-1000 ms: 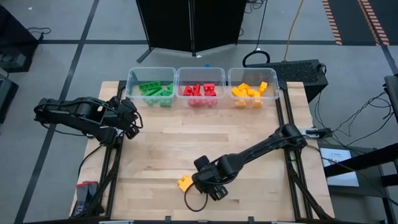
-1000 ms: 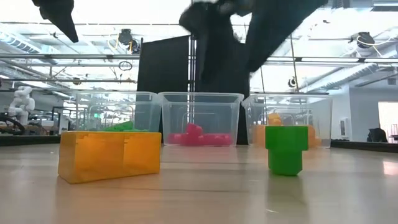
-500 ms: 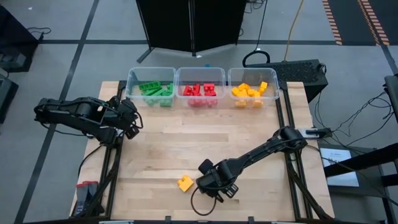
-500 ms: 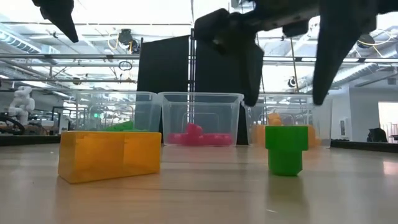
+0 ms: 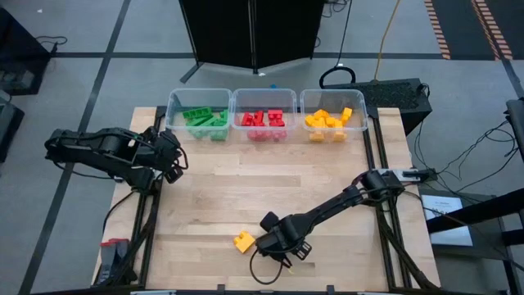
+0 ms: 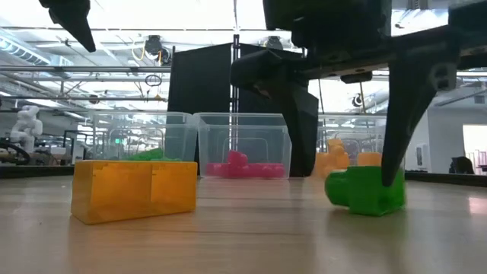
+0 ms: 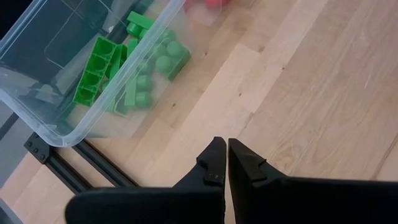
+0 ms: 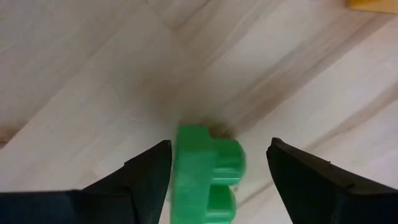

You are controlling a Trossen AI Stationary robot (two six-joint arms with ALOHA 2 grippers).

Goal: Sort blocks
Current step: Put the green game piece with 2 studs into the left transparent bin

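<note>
The step in hand is the pick-up of a loose green block (image 6: 365, 189), which lies tipped on the desk (image 5: 246, 188) well apart from the three bins and just beside a yellow block (image 5: 243, 241). The right hand (image 6: 348, 164) is down over the green block with its two fingers (image 8: 144, 177) spread wide, one on each side; in the low view one finger seems to touch the block, but nothing is gripped yet.

Next, by my reading, the fingers must close squarely on the block, lift it, and carry it to the green bin (image 5: 199, 115), which stands at the end of the bin row, beside the red bin (image 5: 264, 115). The tilt may let it slip.

The left hand (image 7: 222, 163) waits near the green bin, fingers pressed together and empty.
</note>
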